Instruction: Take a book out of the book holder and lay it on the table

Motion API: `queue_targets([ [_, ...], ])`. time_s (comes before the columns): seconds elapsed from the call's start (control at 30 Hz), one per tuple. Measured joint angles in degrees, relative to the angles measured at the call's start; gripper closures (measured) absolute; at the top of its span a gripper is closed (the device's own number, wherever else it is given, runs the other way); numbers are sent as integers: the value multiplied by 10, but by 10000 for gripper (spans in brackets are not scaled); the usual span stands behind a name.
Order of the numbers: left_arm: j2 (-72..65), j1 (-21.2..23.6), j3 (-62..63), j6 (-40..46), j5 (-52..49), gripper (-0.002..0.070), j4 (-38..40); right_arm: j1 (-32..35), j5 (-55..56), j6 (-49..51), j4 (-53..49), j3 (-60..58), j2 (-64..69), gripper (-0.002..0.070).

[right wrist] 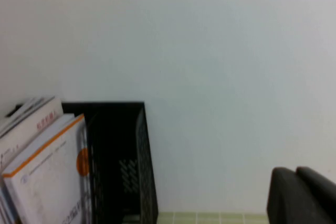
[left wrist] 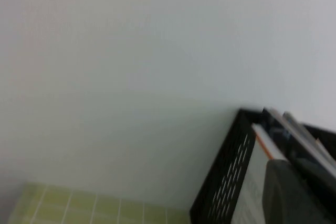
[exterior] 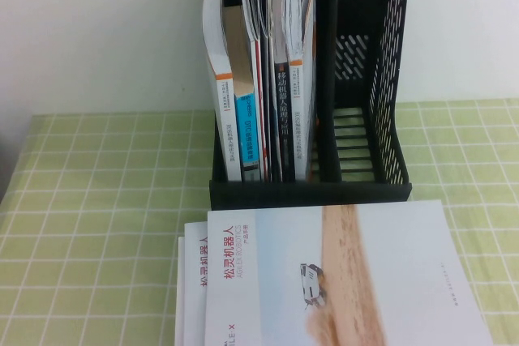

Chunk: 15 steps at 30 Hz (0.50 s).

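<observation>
Looking down from the high view, the book holder (exterior: 357, 188) is standing far on the table (exterior: 89, 216), its left and middle slots holding upright books (exterior: 259, 95) while the right slot is sitting empty; three flat books (exterior: 340, 281) are lying stacked near its front (neither arm is showing here). Pulling one book could drag its tight-packed neighbours or tip the rack forward. From the left wrist, the left gripper (left wrist: 291, 192) is hanging beside the rack; I cannot tell its state. From the right wrist, the right gripper (right wrist: 302, 195) is pinched closed, holding nothing.
</observation>
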<state>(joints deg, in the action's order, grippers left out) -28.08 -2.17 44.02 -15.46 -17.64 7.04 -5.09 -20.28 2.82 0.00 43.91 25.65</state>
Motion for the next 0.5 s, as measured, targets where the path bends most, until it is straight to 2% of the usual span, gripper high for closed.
queue_targets([
  [0.1, -38, 0, 0, 0, -21, 677, 21, 0, -28, -22, 38, 0, 15, 678],
  [0.3, -74, 0, 0, 11, -15, 677, 124, 0, -6, -32, 149, -14, 24, 678],
  [0.4, -104, 0, 0, 62, -13, 677, 164, 0, 7, -45, 184, -25, 56, 678],
  [0.5, -149, -13, 0, 163, -8, 678, 237, -13, 24, -79, 204, -29, 110, 678],
])
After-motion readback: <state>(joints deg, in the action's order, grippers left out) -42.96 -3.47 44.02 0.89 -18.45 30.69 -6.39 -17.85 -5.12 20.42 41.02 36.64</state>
